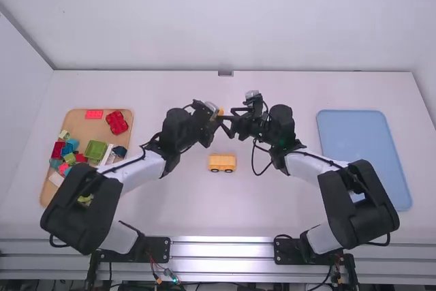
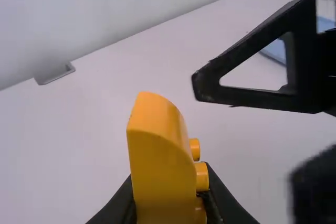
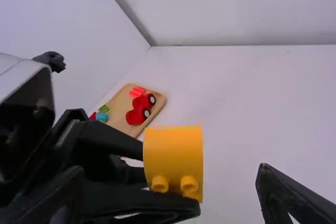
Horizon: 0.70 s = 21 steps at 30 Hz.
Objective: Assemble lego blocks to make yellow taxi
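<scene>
Above the middle of the table, my left gripper (image 1: 215, 116) and my right gripper (image 1: 229, 122) face each other. A curved yellow block (image 2: 161, 166) with studs on one side is clamped between the fingertips of my left gripper (image 2: 170, 203). In the right wrist view the same yellow block (image 3: 173, 158) stands between the open fingers of my right gripper (image 3: 173, 195), about midway, studs downward; I cannot tell whether it touches. On the table below sits a yellow wheeled block base (image 1: 222, 163).
At the left lies a wooden tray (image 1: 82, 131) holding a red wheeled block (image 1: 117, 122), a green block (image 1: 95, 149) and several other coloured blocks. A blue tray (image 1: 361, 134) lies at the right, partly behind the right arm.
</scene>
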### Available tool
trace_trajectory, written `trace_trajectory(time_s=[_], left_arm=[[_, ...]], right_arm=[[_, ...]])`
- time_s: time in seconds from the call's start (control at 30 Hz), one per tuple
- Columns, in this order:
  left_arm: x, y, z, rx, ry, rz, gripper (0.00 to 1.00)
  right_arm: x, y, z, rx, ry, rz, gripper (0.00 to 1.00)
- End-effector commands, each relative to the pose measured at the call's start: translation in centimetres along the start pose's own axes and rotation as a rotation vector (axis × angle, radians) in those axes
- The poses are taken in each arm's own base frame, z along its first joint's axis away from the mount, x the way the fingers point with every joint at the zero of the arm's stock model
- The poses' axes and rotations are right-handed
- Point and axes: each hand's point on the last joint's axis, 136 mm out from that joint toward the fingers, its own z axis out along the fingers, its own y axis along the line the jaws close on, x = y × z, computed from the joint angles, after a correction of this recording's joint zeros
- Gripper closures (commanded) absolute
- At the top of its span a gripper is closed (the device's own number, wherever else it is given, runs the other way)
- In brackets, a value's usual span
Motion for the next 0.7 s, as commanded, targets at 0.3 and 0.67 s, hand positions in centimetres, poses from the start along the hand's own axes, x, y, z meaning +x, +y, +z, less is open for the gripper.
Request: trace_trajectory(time_s=[0.3,0.67], left_arm=[[0.0,-2.4,0.4,0.058,-0.002,0.013,0.99],[-0.1,-2.4,0.4,0.058,-0.006,0.021,0.99]], right_arm=[[0.5,-0.5,0.3,0.005,0.009,0.011,0.39],[1.2,1.0,1.0,-0.031,0.024,-0.002,0.56]])
